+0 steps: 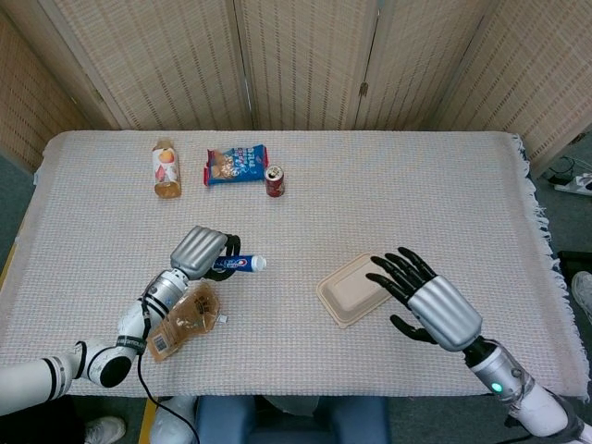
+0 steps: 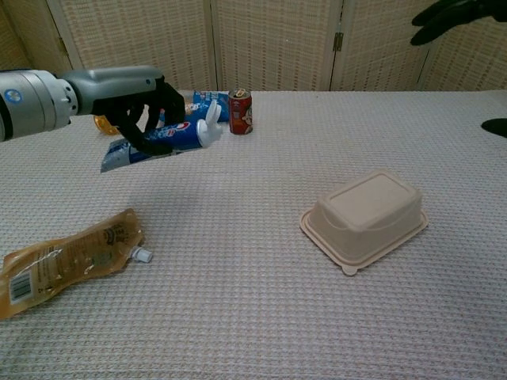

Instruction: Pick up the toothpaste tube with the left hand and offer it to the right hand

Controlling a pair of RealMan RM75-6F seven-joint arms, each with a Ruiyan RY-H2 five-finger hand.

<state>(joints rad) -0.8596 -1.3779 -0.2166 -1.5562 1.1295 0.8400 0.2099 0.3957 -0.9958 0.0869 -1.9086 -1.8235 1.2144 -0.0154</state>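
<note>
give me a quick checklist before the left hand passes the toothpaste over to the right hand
1. Toothpaste tube held by left hand: ok, the fingers wrap its middle.
2. Tube lifted off the table: ok, the chest view shows it in the air.
3. Cap end pointing toward the right hand: ok.
4. Right hand ready to receive: ok, fingers spread and holding nothing.
5. Hands close enough to pass: not ok, a wide gap remains.
6. Path between the hands: cannot tell, the takeout container sits partly under the right hand.
</note>
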